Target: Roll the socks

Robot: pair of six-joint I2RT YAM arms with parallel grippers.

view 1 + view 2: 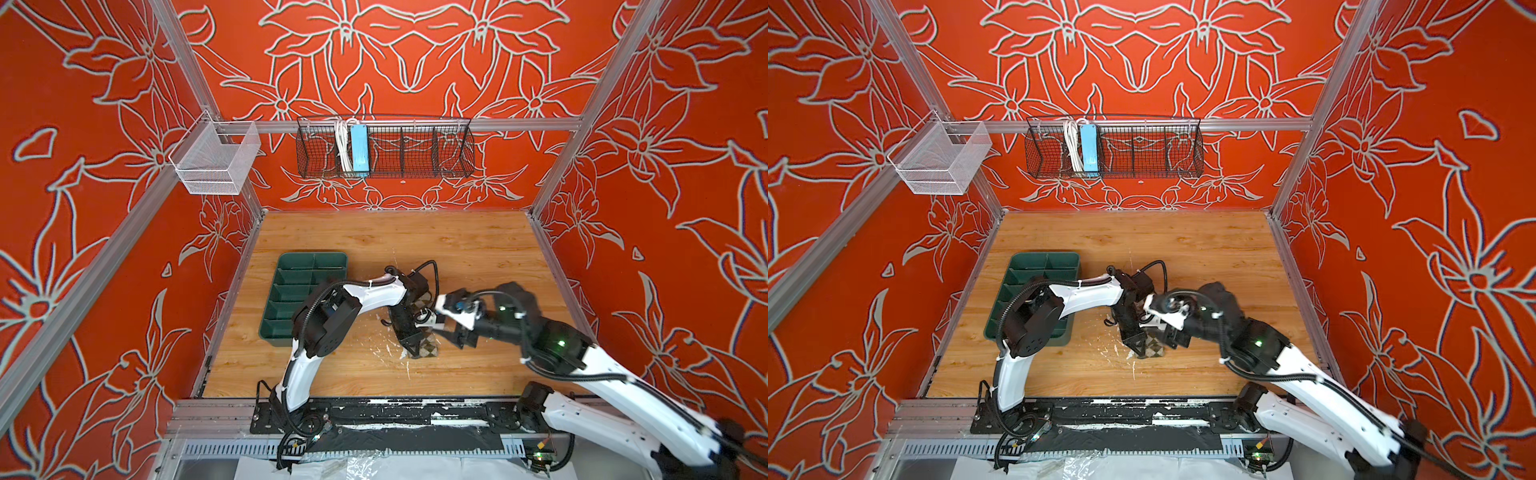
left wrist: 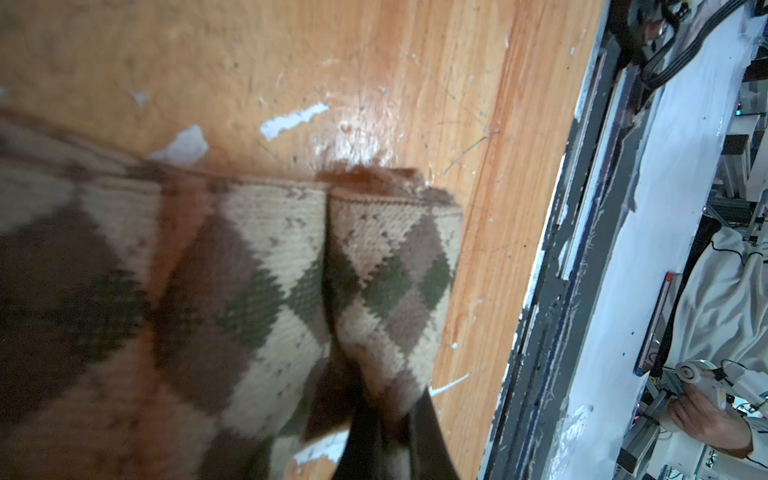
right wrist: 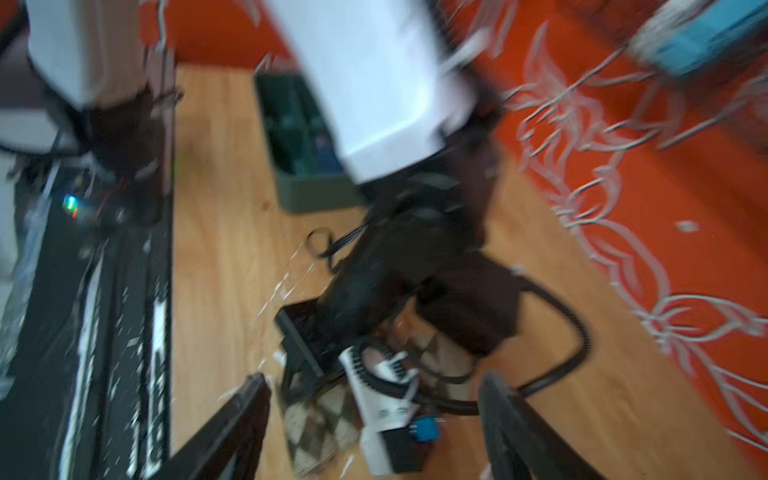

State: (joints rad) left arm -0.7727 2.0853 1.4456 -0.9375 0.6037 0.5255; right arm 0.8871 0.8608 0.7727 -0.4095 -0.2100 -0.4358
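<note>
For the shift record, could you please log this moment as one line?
left pincer: shut on argyle sock | right pincer: open, holding nothing | sock: folded over, on table

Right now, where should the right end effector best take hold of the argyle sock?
Probably the folded near end of the argyle sock, at its right edge, coming from the right: the left end effector pinches the opposite edge, and the open right end effector hovers beside it.

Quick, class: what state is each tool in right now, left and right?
Left tool: closed, pinching the argyle sock.
Right tool: open, holding nothing.
</note>
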